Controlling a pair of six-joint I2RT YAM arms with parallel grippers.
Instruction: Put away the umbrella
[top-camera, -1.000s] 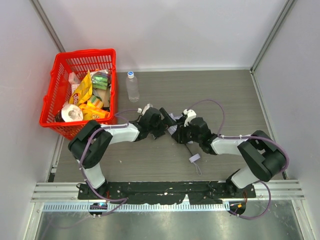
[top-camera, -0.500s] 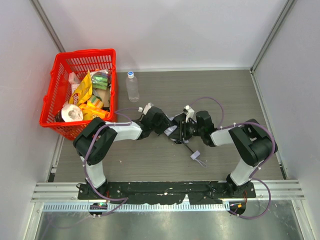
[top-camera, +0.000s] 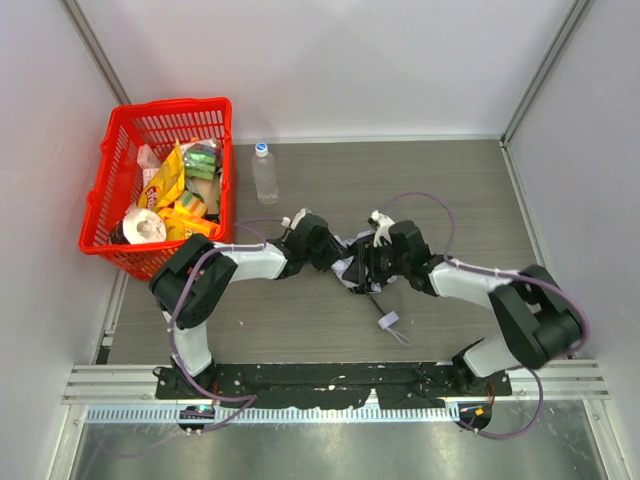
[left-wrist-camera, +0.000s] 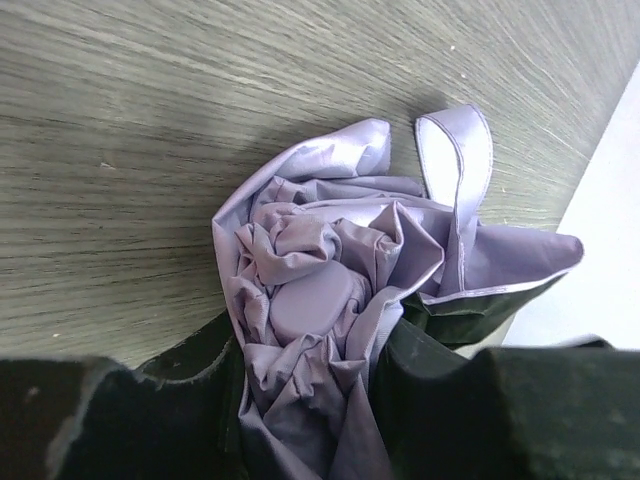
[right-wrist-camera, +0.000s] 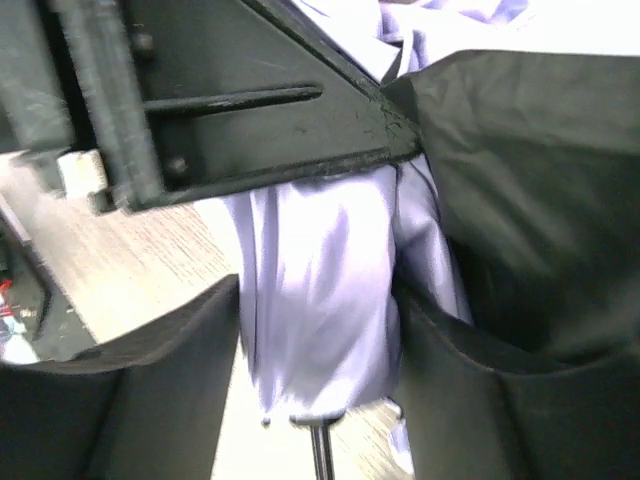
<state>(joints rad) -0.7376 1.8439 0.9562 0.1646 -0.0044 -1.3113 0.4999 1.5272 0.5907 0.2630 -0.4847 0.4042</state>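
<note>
Judging the umbrella (top-camera: 352, 268), mid-table (top-camera: 450, 180) between both arms, light, floppy and slippery: left gripper (left-wrist-camera: 305, 400) pinches bunched canopy, right gripper (right-wrist-camera: 318, 330) straddles fabric, grip unclear; the stiff shaft (right-wrist-camera: 322, 458) looks the surer hold.

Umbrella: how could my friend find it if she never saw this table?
Find the grey wooden table, then its middle, where the left arm and right arm meet. The umbrella is the crumpled pale lavender bundle there, unlike the clear bottle farther back.
</note>
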